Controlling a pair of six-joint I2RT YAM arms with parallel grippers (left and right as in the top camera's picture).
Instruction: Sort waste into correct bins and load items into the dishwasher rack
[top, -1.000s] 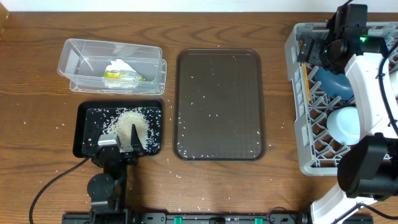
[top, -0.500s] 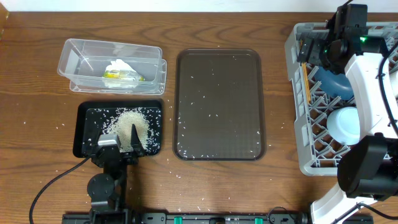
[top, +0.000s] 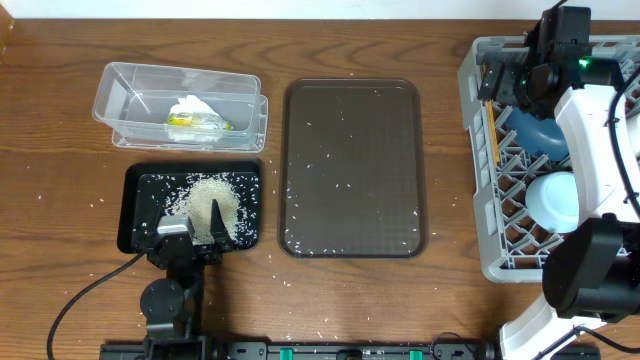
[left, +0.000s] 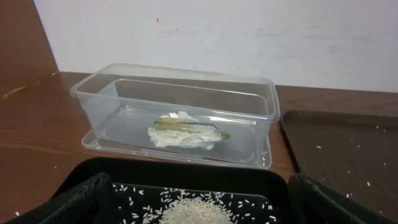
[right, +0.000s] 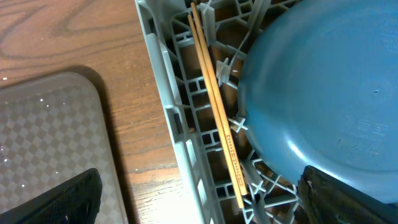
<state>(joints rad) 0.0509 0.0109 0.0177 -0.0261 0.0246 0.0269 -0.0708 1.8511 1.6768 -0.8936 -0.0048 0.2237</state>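
At the lower left of the overhead view the left pincer (top: 195, 222) sits over the near edge of the black tray (top: 130, 205), its jaws wide apart with nothing between them. The rice (top: 210, 200) is heaped in that tray just beyond the fingertips, toward the top of the frame. In the left wrist view the two fingers (left: 74, 202) fill the lower corners and the heap shows low in the middle between them. The tub (left: 174, 104) stands behind the tray in mid-frame. The napkin (left: 177, 138) lies on the tub's floor with the wrapper (left: 186, 126) across it, well apart from the pincer. At the upper right of the overhead view the right pincer (top: 497, 80) hangs over the upper left corner of the rack (top: 473, 200), its jaws spread wide and empty. In the right wrist view the chopsticks (right: 214, 106) lie side by side just inside the rack's wall, running from the top of the frame down to between the fingers. The plate (right: 323, 93) fills the right of that frame, close beside them. The cup (top: 553, 198) sits in the rack lower in the overhead frame, apart from the pincer. The brown tray (top: 352, 120) in the centre bears scattered grains, and more lie on the table (top: 60, 170).
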